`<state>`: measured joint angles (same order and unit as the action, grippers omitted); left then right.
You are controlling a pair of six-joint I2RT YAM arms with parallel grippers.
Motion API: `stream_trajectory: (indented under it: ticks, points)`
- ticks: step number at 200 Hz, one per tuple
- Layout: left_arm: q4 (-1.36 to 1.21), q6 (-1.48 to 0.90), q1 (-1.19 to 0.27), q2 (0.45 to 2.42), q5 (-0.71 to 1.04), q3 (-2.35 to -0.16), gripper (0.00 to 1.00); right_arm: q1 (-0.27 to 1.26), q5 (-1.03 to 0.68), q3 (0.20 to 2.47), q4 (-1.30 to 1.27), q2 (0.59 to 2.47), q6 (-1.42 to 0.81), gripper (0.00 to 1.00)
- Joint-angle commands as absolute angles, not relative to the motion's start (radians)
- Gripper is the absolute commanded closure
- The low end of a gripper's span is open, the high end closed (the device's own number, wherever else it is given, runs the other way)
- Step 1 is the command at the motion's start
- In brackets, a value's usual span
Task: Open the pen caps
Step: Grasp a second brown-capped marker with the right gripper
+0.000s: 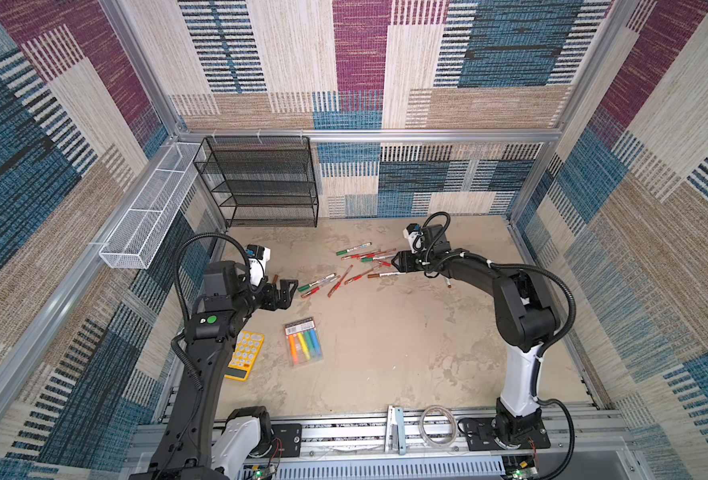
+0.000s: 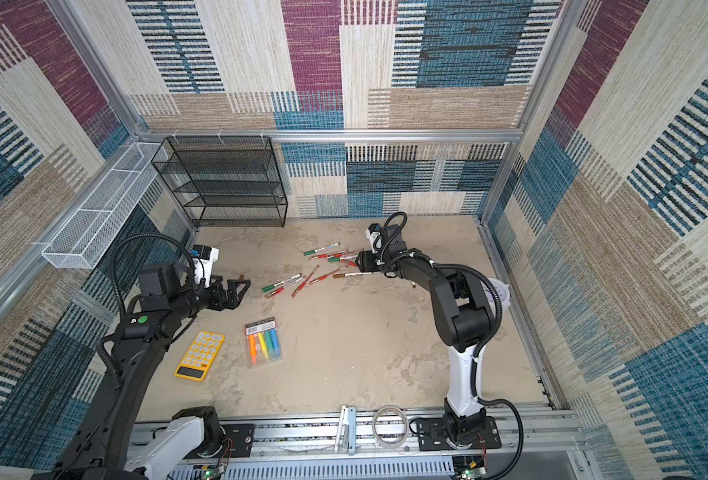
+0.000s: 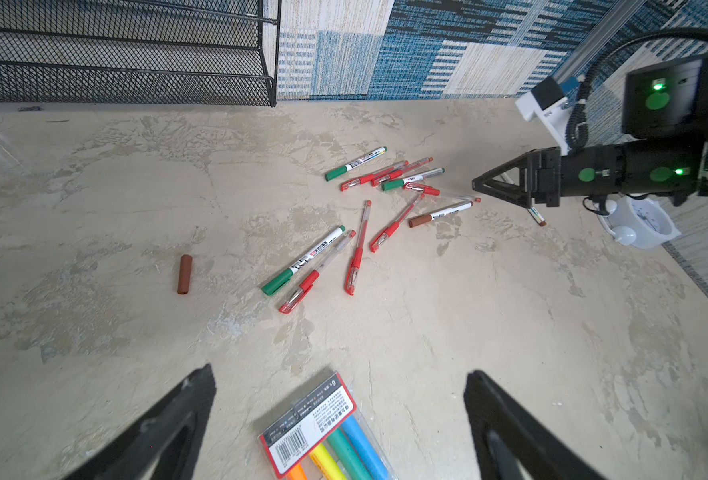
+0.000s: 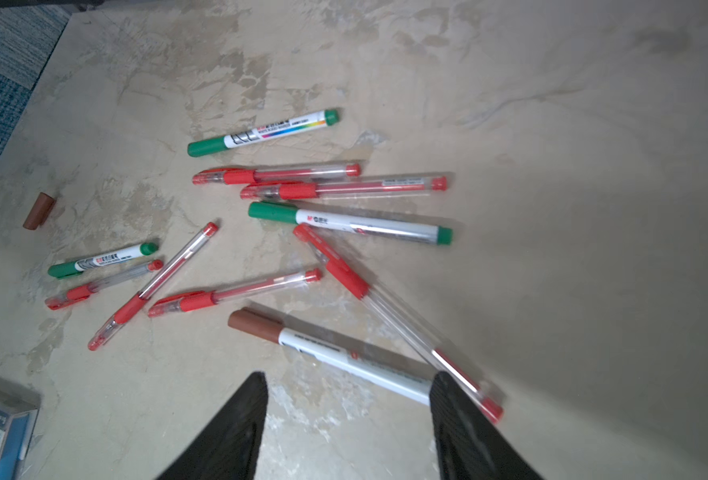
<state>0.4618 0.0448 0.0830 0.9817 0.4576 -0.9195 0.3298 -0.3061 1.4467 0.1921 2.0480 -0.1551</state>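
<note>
Bench (image 4: 551, 208): ten capped pens (image 4: 346, 189) in loose cluster.
- three green-capped markers (image 4: 260, 132)
- one brown-capped marker (image 4: 323, 345)
- six red clear pens (image 4: 277, 173)

Eleventh marker (image 3: 537, 216), brown-ended, apart beside right arm.
One loose brown cap (image 3: 185, 274) alone near left pincer (image 3: 339, 374).
One highlighter pack (image 1: 303, 340), one calculator (image 2: 199, 354).
Left pincer wide open, empty.
Right pincer (image 4: 349, 378) open, holding nothing, over brown-capped marker's tail.

Calculator: yellow plastic calculator with pale round keys (image 2: 199, 355), flat on the mottled beige tabletop (image 2: 364, 353).
Pack: clear plastic pack of bright highlighters (image 1: 303, 341), near the calculator, not touching.
Rack: black wire-mesh tiered shelf (image 1: 260, 183), against the back wall.
Basket: long white mesh basket (image 1: 144, 216), mounted along the left wall.
Clock: small white round dial-faced clock (image 3: 643, 224), at the table's right edge.
</note>
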Motion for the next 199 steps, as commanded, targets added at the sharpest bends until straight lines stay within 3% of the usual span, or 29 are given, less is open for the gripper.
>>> stream_trajectory:
  ticks: [1, 134, 199]
  points:
    - [0.46, 0.037, 0.086, 0.983, 0.459, -0.925, 0.03, 0.352, -0.329, 1.528, 0.215, 2.101, -0.177, 0.35]
    - [0.448, 0.036, 0.093, 0.988, 0.47, -0.915, 0.03, 0.379, -0.325, 1.592, 0.259, 2.221, -0.169, 0.37]
    - [0.447, 0.028, 0.097, 0.988, 0.469, -0.917, 0.04, 0.382, -0.364, 1.394, 0.216, 2.085, -0.173, 0.38]
